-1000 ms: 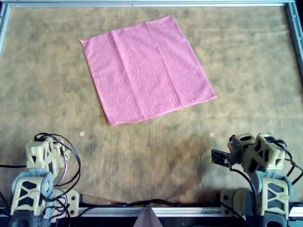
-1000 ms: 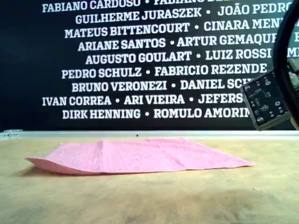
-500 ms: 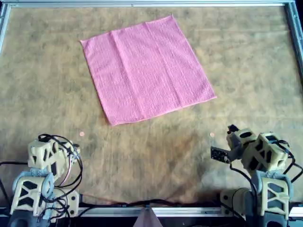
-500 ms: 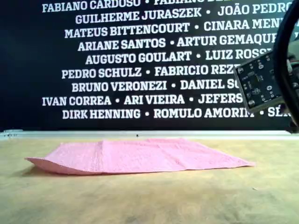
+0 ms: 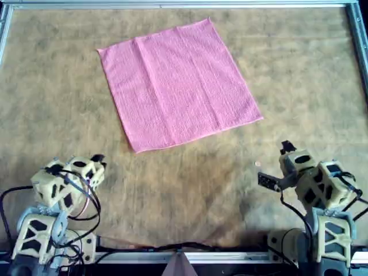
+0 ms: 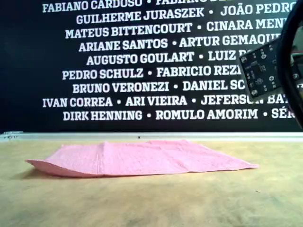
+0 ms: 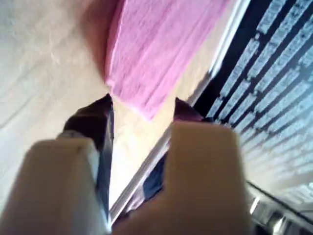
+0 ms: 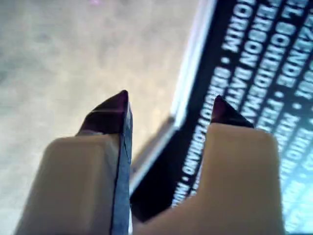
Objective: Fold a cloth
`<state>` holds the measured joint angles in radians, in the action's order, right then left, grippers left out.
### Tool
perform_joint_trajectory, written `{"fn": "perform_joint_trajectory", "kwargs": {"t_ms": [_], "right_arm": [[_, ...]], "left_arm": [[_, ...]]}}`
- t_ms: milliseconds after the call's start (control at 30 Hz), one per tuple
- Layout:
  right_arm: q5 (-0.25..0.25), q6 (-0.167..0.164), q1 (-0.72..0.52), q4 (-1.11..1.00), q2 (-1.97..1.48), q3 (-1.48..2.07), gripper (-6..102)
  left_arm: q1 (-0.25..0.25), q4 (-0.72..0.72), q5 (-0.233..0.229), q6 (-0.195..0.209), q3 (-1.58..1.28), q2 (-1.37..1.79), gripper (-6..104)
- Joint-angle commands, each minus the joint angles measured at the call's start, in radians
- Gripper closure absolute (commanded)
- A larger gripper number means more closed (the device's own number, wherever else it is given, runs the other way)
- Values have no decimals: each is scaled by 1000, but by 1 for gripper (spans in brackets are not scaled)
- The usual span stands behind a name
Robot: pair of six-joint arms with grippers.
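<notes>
pink cloth [image 5: 179, 85] flat on tan tabletop [image 5: 299, 75], black name-printed wall [image 6: 118, 61], both grippers empty, jaws parted

arm at overhead left [image 5: 72, 178]: extended toward cloth | arm at overhead right [image 5: 313, 181]: likewise

Counter [image 5: 69, 92]: mottled tan mat, silver rail [image 5: 172, 4] along the far edge and both sides. Black backdrop banner [image 6: 132, 61] behind it, printed with white names. Two small pale dots [image 5: 99, 163] [image 5: 257, 164] on the mat near the close edge, well apart.
</notes>
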<state>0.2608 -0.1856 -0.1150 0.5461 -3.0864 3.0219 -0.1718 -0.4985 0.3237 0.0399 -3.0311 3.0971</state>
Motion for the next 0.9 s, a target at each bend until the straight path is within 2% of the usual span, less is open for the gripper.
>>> {"fn": "perform_joint_trajectory", "kwargs": {"t_ms": [0, 200, 400, 500, 700, 767, 867], "right_arm": [[-2, -8, 8, -64, -44, -8, 30], [2, -9, 8, -64, -43, -48, 29], [14, 6, 9, -46, 0, -216, 29], [14, 6, 9, -46, 163, -322, 29], [15, 8, 9, -58, 788, -588, 29], [15, 8, 9, -61, 963, -663, 29], [15, 8, 9, -64, 1164, -759, 29]], "left_arm": [[-40, 34, -6, 3, 43, 6, 53], [-46, 34, -6, 6, 141, 6, 53], [-46, 34, 3, 6, 288, -25, 53], [-46, 35, 3, 6, 364, -141, 53], [-49, 37, 12, 3, 491, -620, 52], [-69, 37, 12, -6, 528, -735, 52], [-146, 37, 12, -9, 561, -851, 52]]}}
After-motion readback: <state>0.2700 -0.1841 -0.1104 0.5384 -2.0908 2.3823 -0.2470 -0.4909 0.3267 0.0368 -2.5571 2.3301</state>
